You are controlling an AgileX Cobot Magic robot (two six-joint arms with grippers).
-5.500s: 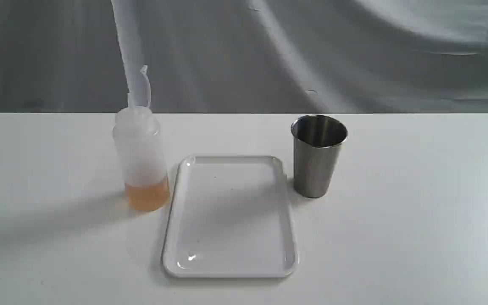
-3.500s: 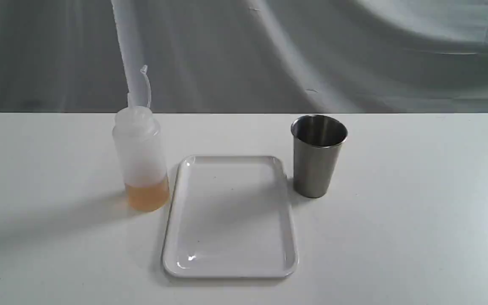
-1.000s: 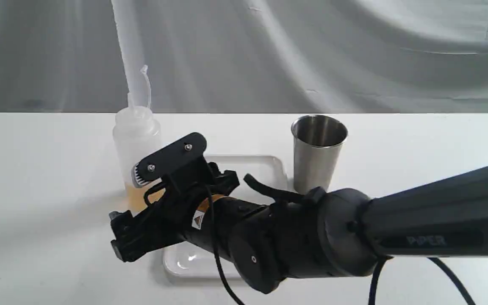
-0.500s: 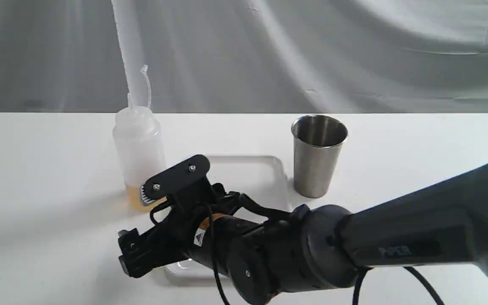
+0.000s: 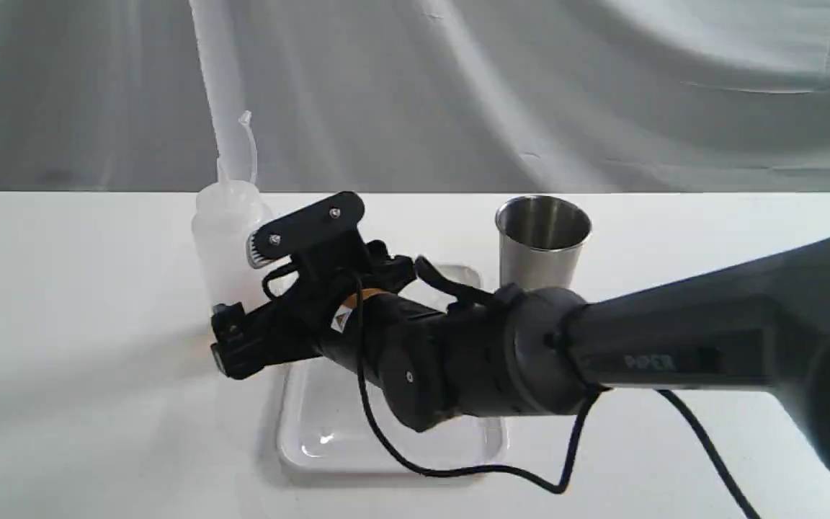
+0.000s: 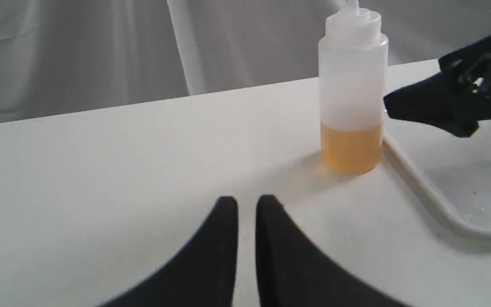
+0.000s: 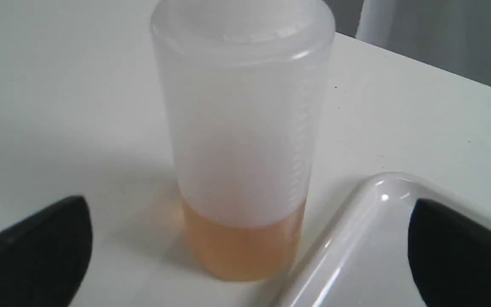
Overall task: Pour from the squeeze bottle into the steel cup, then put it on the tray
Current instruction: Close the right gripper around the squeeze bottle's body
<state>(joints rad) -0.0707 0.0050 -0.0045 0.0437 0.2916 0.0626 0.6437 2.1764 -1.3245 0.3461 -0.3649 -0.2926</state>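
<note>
The squeeze bottle (image 5: 222, 231) stands upright on the table left of the tray (image 5: 314, 440), with amber liquid in its bottom part. My right gripper (image 5: 242, 303) reaches across the tray and is open, one finger on each side just short of the bottle. In the right wrist view the bottle (image 7: 241, 149) fills the gap ahead of the gripper (image 7: 249, 213), untouched. The steel cup (image 5: 541, 241) stands upright right of the tray, partly behind the arm. My left gripper (image 6: 247, 202) is shut and hangs low over the table, some way from the bottle (image 6: 352, 98).
The white table (image 5: 62, 288) runs wide on both sides, with a grey cloth backdrop behind it. The right arm's black body and cable (image 5: 458, 360) lie over most of the tray. The tray's rim (image 6: 424, 187) lies right beside the bottle's base.
The right arm came in from the right across the tray. In the last half second its open gripper rose and moved closer to the bottle. Bottle, cup and tray have not moved.
</note>
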